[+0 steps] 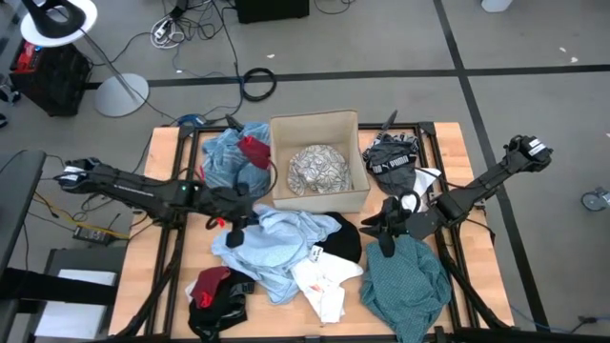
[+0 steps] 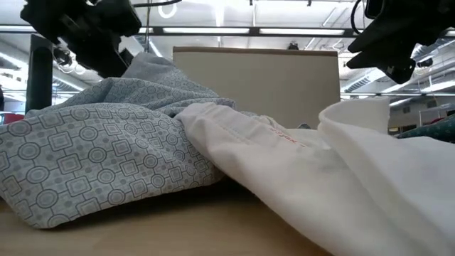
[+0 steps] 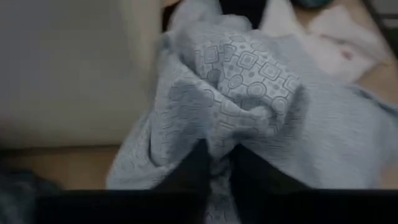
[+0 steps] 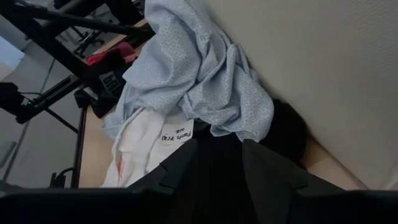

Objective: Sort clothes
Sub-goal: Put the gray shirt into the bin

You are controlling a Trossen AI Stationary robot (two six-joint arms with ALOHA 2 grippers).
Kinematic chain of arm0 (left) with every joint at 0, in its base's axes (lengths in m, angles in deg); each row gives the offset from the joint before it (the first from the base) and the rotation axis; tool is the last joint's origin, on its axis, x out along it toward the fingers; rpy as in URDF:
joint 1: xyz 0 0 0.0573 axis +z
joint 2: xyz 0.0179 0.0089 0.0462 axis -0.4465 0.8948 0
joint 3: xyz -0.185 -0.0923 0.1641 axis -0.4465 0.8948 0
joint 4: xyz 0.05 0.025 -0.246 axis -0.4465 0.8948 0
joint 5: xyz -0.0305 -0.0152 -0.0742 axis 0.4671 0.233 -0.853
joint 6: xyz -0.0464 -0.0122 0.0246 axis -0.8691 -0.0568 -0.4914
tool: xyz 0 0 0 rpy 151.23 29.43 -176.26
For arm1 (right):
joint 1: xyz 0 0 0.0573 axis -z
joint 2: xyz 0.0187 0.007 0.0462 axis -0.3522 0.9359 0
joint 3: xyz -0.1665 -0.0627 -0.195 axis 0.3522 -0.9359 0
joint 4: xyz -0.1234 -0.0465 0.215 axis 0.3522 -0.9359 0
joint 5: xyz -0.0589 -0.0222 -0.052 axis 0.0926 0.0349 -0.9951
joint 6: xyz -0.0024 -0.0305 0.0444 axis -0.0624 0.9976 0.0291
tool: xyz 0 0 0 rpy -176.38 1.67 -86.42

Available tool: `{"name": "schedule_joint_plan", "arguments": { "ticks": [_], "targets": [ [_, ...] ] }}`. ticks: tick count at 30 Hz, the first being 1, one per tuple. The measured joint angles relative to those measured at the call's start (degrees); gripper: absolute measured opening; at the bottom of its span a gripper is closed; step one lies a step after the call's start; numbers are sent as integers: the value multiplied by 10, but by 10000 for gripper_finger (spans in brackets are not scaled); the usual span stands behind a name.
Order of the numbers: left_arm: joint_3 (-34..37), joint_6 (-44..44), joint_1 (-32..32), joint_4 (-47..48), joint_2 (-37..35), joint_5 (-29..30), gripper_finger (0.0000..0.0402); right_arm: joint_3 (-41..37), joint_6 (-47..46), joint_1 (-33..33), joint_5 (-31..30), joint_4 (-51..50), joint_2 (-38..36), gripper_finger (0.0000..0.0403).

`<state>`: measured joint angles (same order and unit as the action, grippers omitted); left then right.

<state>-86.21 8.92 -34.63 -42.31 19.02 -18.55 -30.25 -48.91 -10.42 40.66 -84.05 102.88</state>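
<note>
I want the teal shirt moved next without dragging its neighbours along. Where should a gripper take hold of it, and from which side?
Probably at the teal shirt's bunched upper edge, coming straight down from above. That edge lies right under the right gripper and stands clear of the white garment on the shirt's left. The rest lies flat on the table, giving less of a fold to pinch.
</note>
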Motion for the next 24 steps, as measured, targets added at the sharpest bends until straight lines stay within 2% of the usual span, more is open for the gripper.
{"name": "schedule_joint_plan", "arguments": {
  "ticks": [4,9,14,21,24],
  "targets": [
    [-35,-22,-10,28,-21,-21,7,0,7,-6,-7,0,0,130],
    [-148,-1,-22,95,-41,-4,3,0,8,-12,-13,-15,0,130],
    [-279,41,-28,170,-37,55,2,0,8,-13,-18,-15,0,130],
    [-429,127,-13,170,4,164,1,0,20,-12,-23,-9,0,130],
    [-495,165,7,161,42,187,1,0,22,-12,-23,-8,0,130]
  ]
}}
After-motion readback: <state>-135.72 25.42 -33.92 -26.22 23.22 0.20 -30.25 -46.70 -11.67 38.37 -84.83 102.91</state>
